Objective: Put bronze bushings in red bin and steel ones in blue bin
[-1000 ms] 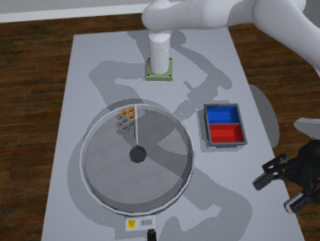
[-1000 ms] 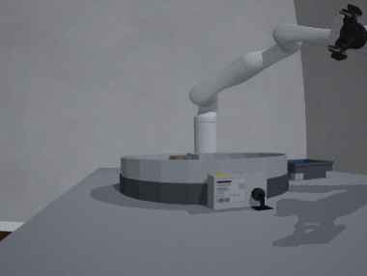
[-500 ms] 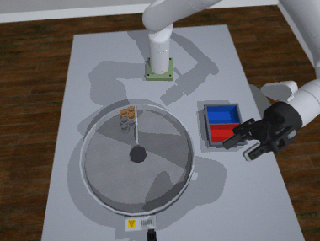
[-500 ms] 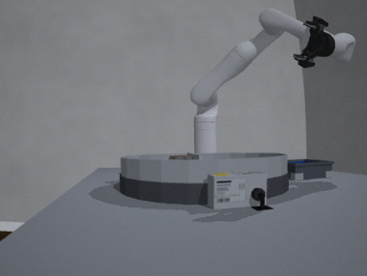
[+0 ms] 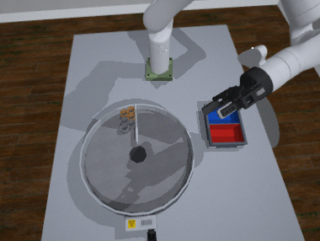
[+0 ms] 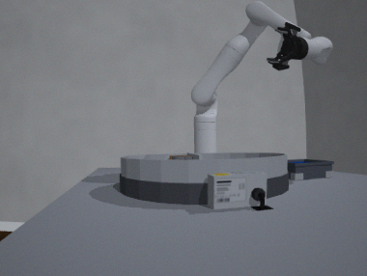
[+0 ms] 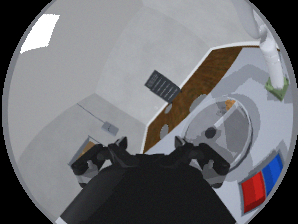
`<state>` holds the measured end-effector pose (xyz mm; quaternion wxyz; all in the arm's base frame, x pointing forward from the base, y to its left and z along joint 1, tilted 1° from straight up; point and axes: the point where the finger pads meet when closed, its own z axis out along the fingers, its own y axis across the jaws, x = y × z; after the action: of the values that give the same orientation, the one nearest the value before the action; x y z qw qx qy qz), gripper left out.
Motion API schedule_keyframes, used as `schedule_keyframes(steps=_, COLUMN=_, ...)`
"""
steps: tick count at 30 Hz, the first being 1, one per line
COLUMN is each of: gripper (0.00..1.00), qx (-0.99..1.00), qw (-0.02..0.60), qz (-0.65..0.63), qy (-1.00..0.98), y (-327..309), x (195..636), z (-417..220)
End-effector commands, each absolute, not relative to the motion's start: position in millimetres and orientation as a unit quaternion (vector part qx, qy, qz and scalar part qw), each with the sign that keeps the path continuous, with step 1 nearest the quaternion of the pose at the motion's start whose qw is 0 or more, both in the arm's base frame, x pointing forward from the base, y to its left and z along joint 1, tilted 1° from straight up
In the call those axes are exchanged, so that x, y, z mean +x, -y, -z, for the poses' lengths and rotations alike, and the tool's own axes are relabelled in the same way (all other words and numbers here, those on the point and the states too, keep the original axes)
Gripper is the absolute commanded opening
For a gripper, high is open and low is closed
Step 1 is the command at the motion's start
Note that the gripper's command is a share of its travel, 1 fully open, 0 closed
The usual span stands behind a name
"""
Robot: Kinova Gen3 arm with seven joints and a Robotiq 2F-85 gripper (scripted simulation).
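Turntable (image 5: 82, 164) (image 6: 193, 169) (image 7: 198, 126), wide and grey with a raised rim, takes up the left part of the table (image 5: 105, 50) (image 6: 72, 232) (image 7: 250, 70) as seen from the top. Near its far edge sits a tight cluster of bushings: bronze ones (image 5: 124, 112) (image 7: 230, 104) toward the rim, and grey steel ones (image 5: 125, 127) just beside them, nearer the middle. The cluster lies just left of a thin upright divider (image 5: 136, 126) (image 7: 227, 117), which runs from the rim toward a dark round hub (image 5: 138, 154) (image 7: 210, 132).

Close to the near side of the rim is a pale box (image 5: 141, 223) (image 6: 229, 193) with a yellow label, and just beside it a small black stand (image 5: 152, 235) (image 6: 259, 195). Behind the turntable, the white arm (image 5: 160, 50) (image 6: 222, 68) (image 7: 271, 62) rises from a green base plate (image 5: 169, 77).

Farther right, the black gripper (image 5: 214, 111) (image 6: 280, 45) (image 7: 150, 141) is up in the air, tilted, its fingers wide open with nothing between them. From the top it covers part of the blue bin (image 5: 221, 118) (image 7: 273, 172). The red bin (image 5: 227, 134) (image 7: 253, 191) adjoins the blue one, on the side nearer the pale box, in the same dark tray (image 5: 245, 141) (image 6: 314, 170).

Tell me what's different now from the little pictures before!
The black two-fingered hand moved from beside the red bin compartment, in the top view, to over the blue one. It's open and took hold of nothing. The orange-brown and grey ring-shaped bushings stayed bunched by the pale straight divider on the turntable.
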<state>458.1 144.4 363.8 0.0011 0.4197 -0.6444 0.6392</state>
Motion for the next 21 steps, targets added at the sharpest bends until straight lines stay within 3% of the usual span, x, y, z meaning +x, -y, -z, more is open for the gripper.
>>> schedule_keyframes(steps=1, gripper=1.00, qx=0.427, qw=-0.008, qz=-0.635, qy=0.644, y=-137, x=435, z=-375)
schedule_keyframes(steps=5, gripper=1.00, qx=0.427, qw=-0.008, qz=-0.635, qy=0.644, y=-137, x=435, z=-375)
schedule_keyframes(steps=10, gripper=1.00, qx=0.427, qw=-0.008, qz=-0.635, qy=0.644, y=-109, x=384, z=-378)
schedule_keyframes(steps=21, gripper=1.00, qx=0.427, qw=-0.008, qz=-0.635, qy=0.644, y=-109, x=384, z=-378)
